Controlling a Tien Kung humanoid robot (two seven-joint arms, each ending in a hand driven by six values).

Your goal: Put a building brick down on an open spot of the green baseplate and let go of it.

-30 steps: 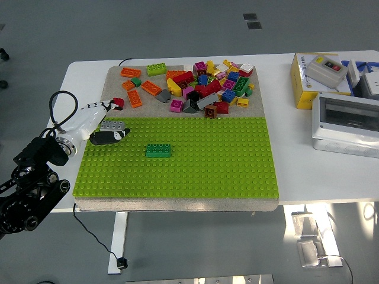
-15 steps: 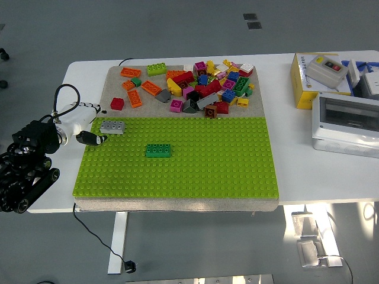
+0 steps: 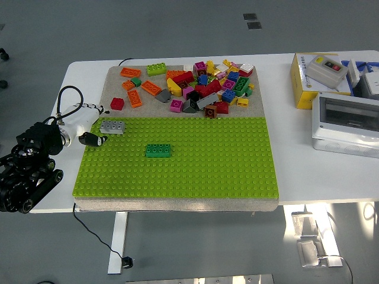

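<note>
Grey brick (image 3: 113, 126) sits at green baseplate's (image 3: 207, 171) far-left edge; left hand (image 3: 83, 123) beside it, released.

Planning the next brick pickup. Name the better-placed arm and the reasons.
Left. The left robot hand is open at the baseplate's left edge, beside the grey brick and near the brick pile. No right arm is visible.

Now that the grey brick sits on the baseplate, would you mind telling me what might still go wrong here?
1. The left hand hovers right beside the grey brick, so a fingertip might catch and shift it during withdrawal.
2. The brick sits at the far-left corner of the green baseplate; whether it is fully seated on the studs cannot be told, so it may be loose.
</note>
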